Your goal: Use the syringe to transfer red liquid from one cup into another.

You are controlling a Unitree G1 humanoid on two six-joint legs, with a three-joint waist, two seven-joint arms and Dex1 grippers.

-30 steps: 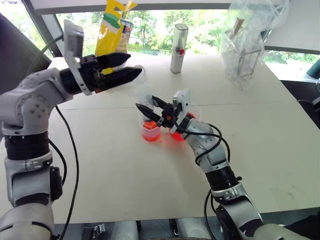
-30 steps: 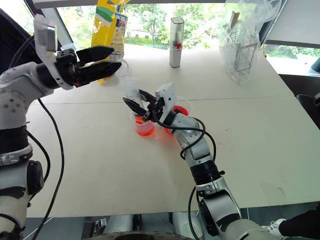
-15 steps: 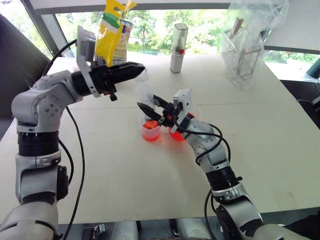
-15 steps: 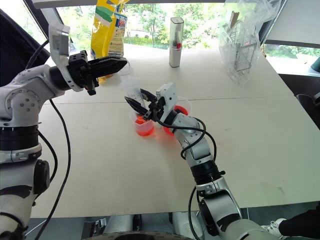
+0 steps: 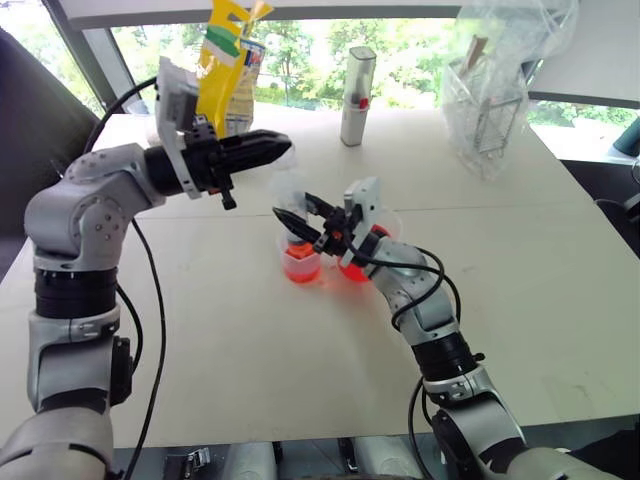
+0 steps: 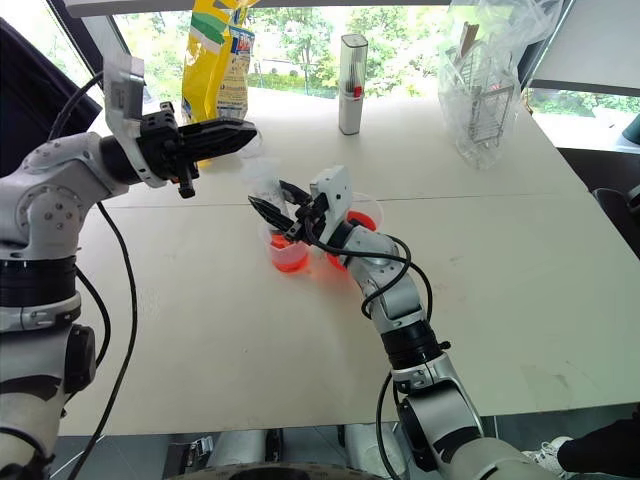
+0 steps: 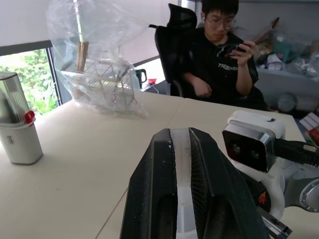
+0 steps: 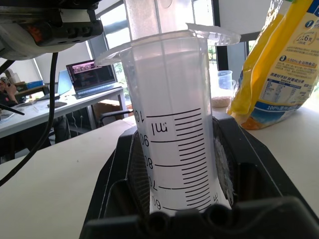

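The right gripper (image 5: 298, 213) clamps the barrel of the syringe (image 8: 174, 124), one black finger on each side of the printed scale. It holds the syringe upright, tip down in the smaller cup (image 5: 301, 262). The clear plastic wall looks stiff, smooth and light, so it could slide in the grip; mid-barrel, below the flange, seems the safest hold, and squeezing harder might bind the plunger. Both cups look thin, light and easy to tip. The larger beaker (image 6: 352, 228) stands just beside the small cup, partly behind the right wrist, and red liquid (image 5: 299, 251) shows in each.

Above and behind, the left gripper (image 5: 268, 148) points level toward the plunger top, fingers pressed together. The left wrist view shows a pale strip between its pads, but it cannot be told whether that is the plunger.

Counted: one syringe, two cups. Farther off stand one white bottle (image 5: 357, 97), one yellow bag (image 5: 226, 62) and one plastic-wrapped wire rack (image 5: 487, 105). One person (image 7: 219, 52) sits beyond the table (image 5: 300, 360).
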